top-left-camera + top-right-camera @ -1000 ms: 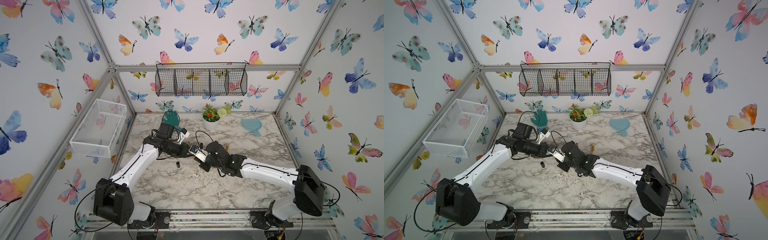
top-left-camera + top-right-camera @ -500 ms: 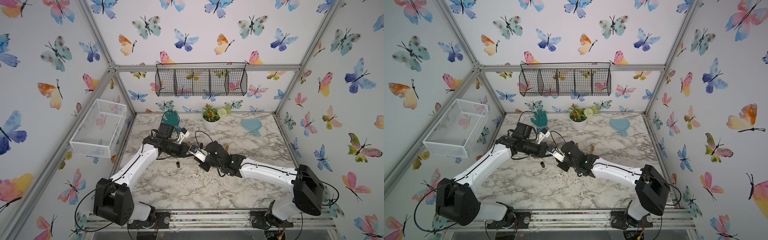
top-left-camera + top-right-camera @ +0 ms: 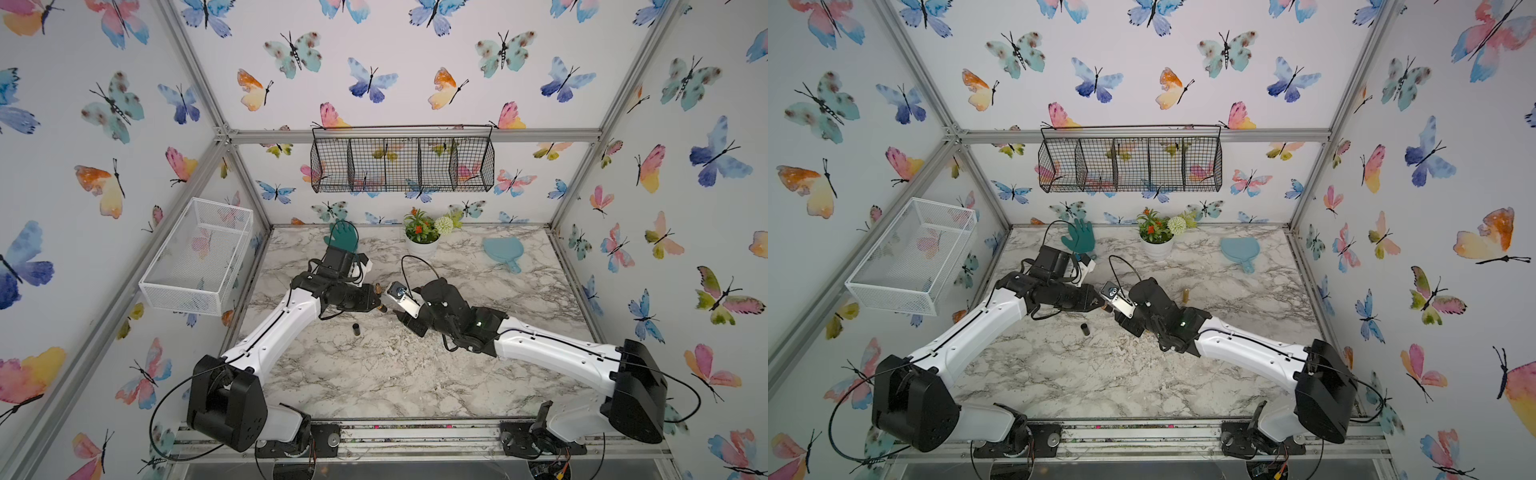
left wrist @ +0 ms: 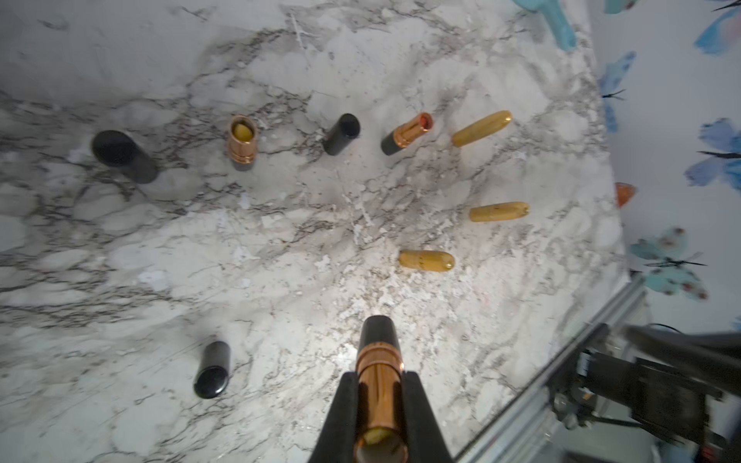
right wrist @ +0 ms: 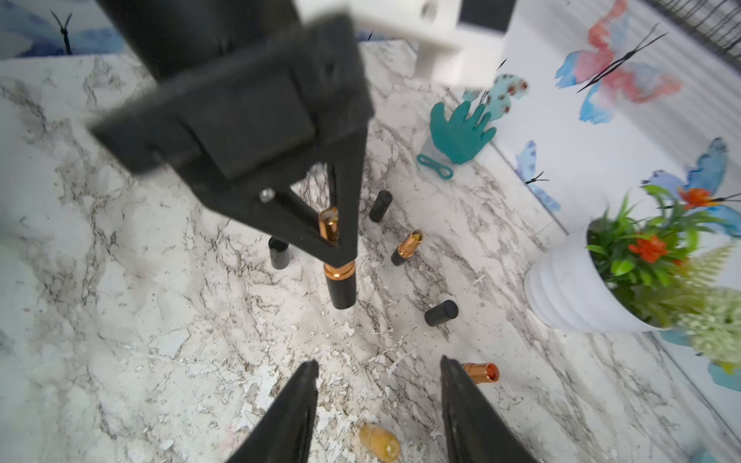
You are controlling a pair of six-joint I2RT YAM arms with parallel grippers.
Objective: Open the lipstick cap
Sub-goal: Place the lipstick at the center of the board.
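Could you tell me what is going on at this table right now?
The left gripper is shut on a lipstick, holding it above the marble table with its black base pointing outward; the copper end shows no cap. The right gripper hangs open and empty, facing that lipstick. Loose black caps and other uncapped lipsticks are scattered on the table, so this cap looks already off.

We see our left pincer (image 4: 379, 377) clamped on a copper lipstick (image 4: 377, 340), its black base pointing out over the marble bench (image 4: 280, 240). A black cap (image 4: 212, 368) sits nearby, and a golden capsule (image 4: 427, 260) lies beyond.
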